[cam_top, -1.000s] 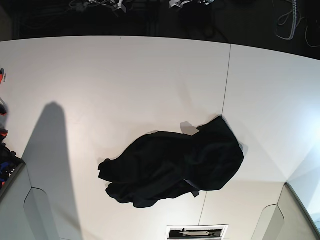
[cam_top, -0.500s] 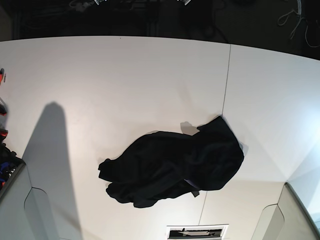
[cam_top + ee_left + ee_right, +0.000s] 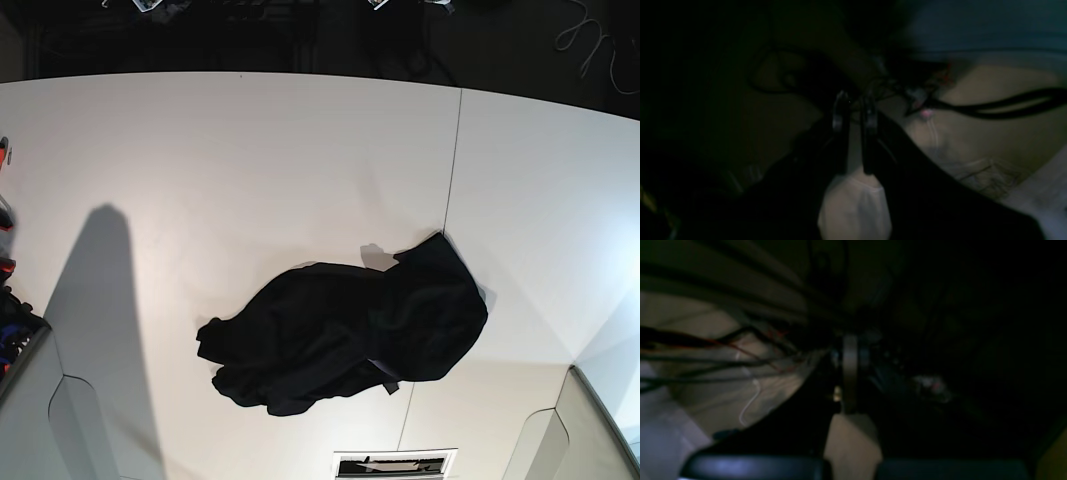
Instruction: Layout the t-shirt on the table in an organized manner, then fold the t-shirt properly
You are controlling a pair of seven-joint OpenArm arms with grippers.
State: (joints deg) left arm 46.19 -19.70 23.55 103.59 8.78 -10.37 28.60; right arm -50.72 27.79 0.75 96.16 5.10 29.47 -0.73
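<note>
Base view: you see the black t-shirt (image 3: 345,335) lying crumpled in a loose, elongated heap on the white table (image 3: 250,170). The heap sits in the near half of the tabletop, running from lower left to upper right, its upper right tip touching the thin dark seam line (image 3: 455,160) between the panels. A small grey tag (image 3: 385,378) shows at the heap's near edge. No arm reaches over the table here; a long shadow (image 3: 100,320) falls across the left side of the surface.

Left wrist view: you find the left gripper (image 3: 855,110) in a dim space with dark cables (image 3: 1007,106) behind it. Its two fingers (image 3: 840,113) stand slightly apart, a narrow gap between them, and nothing lies in the gap.

Right wrist view: the right gripper (image 3: 850,373) is also in darkness, with cables (image 3: 706,353) to its left. Its jaws are pressed together and no cloth sits between them.
</note>
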